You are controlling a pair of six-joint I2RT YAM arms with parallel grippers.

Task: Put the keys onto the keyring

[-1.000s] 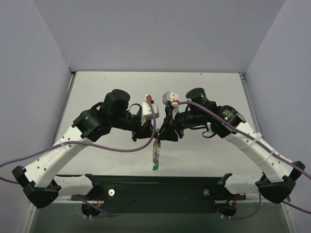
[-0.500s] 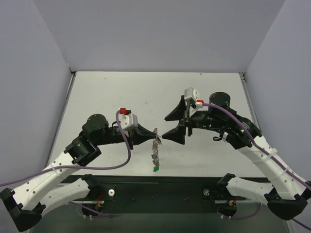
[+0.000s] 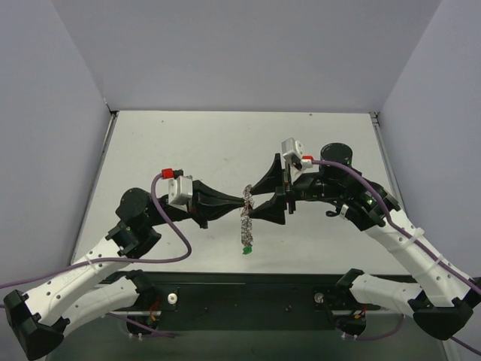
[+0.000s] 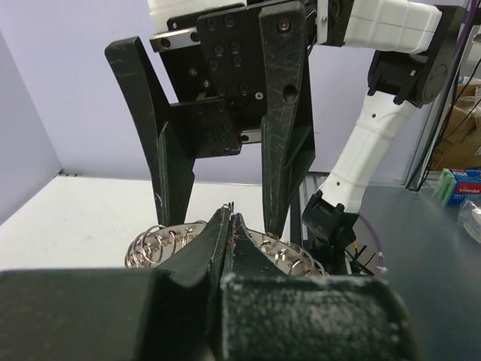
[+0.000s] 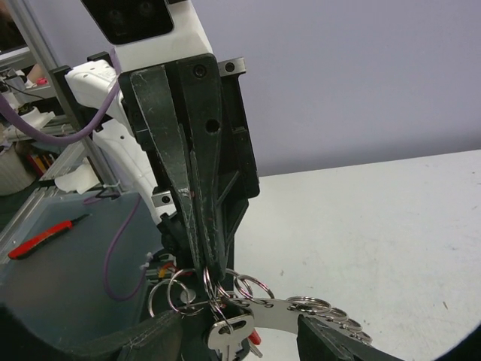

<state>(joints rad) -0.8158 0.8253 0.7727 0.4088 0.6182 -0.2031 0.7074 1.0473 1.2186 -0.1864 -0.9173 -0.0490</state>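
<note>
**A:** Right, the left gripper (image 3: pixel 242 201) is pinching the keyring (image 3: pixel 246 224) by its top. Its jaws are clamping tight on the wire. The ring is hanging in the air above the table (image 3: pixel 180 143) between the two arms, with its green tag (image 3: pixel 246 250) dangling lowest.

**B:** And the right gripper (image 3: pixel 254 201) is standing open, one finger passing on each side of the left pinch (I'm not seeing it touching anything yet). It's carrying nothing, as far as I'm judging.

**A:** So I'm reading this as a second grip being taken on the ring. To do it well, the right jaws should be closing on bare wire just beside the left pinch. They shouldn't be closing on the small split rings (image 5: pixel 180 293) or the silver key (image 5: pixel 224 336) hanging under it.

**B:** Agreed. The left should be holding firm until the right is clamping, or the whole fringe is likely dropping to the table. Coming in slowly is helping too, since the ring is hanging free and any knock is probably setting it swinging.

**A:** What's differing from the earlier frames?

**B:** A moment back the right gripper was gaping wider and sitting apart, to the right of the ring. Now it's standing narrower and straddling it. The left arm is reaching out flatter, and the ring is hanging slightly further right. Earlier still, both grippers were huddling together just above the ring.
</note>
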